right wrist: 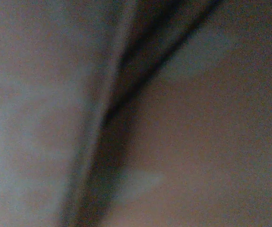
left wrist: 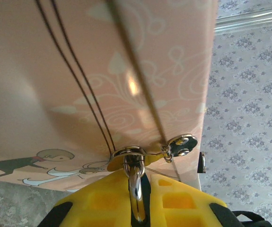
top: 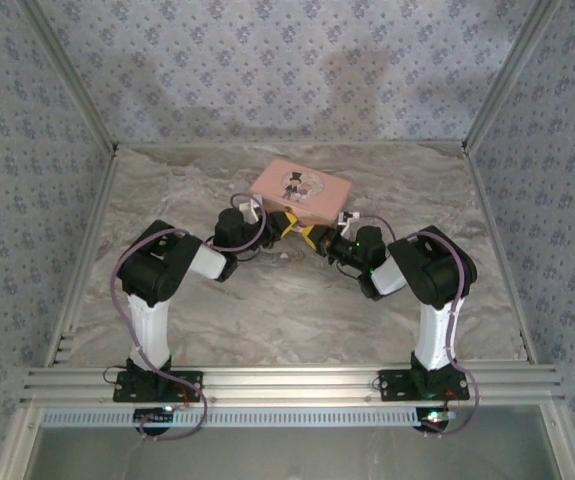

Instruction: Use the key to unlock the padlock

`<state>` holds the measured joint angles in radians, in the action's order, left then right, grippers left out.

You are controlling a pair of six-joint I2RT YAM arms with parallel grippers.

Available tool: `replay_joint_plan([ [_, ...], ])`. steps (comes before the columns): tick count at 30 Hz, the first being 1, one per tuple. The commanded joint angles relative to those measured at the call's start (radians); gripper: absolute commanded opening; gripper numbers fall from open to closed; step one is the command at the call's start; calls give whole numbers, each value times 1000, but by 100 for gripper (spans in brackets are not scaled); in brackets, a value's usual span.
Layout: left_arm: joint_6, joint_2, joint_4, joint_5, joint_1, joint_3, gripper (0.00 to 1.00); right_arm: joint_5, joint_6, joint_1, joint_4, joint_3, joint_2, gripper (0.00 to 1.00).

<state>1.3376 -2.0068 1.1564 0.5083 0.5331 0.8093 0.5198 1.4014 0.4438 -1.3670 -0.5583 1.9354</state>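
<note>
The pink tin lies at the back middle of the table. On its front hasp hangs the padlock, a shiny metal piece with its ring through the hasp loop. My left gripper is shut on the padlock, one yellow finger on each side. A small dark tab hangs on a little ring beside the hasp; I cannot tell whether it is the key. From above, my left gripper and right gripper meet at the tin's front edge. The right wrist view is a dark blur.
The marble-patterned table is fenced by a metal frame with patterned walls on three sides. Both arms reach inward from their bases at the near rail. Two thin dark printed lines run across the tin's face.
</note>
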Motion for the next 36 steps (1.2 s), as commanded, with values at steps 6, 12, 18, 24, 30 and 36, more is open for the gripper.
replay_joint_plan([
  [6, 9, -12, 83, 41, 18, 14, 5, 37, -39, 8, -26, -30, 13, 0],
  [12, 15, -14, 101, 56, 17, 14, 4, 49, 13, -3, -27, -60, 17, 0],
  [18, 17, -14, 116, 62, 21, 16, 4, 48, 137, -7, -27, -80, 20, 0],
  [24, 29, -23, 132, 66, 21, 19, 3, 46, 242, -10, -27, -89, 56, 0],
  [30, 31, -23, 136, 85, 29, 22, 1, 65, 181, -7, 23, -126, 66, 0],
  [36, 35, -26, 134, 154, 74, 46, 0, 58, 102, 5, 143, -181, 60, 0],
])
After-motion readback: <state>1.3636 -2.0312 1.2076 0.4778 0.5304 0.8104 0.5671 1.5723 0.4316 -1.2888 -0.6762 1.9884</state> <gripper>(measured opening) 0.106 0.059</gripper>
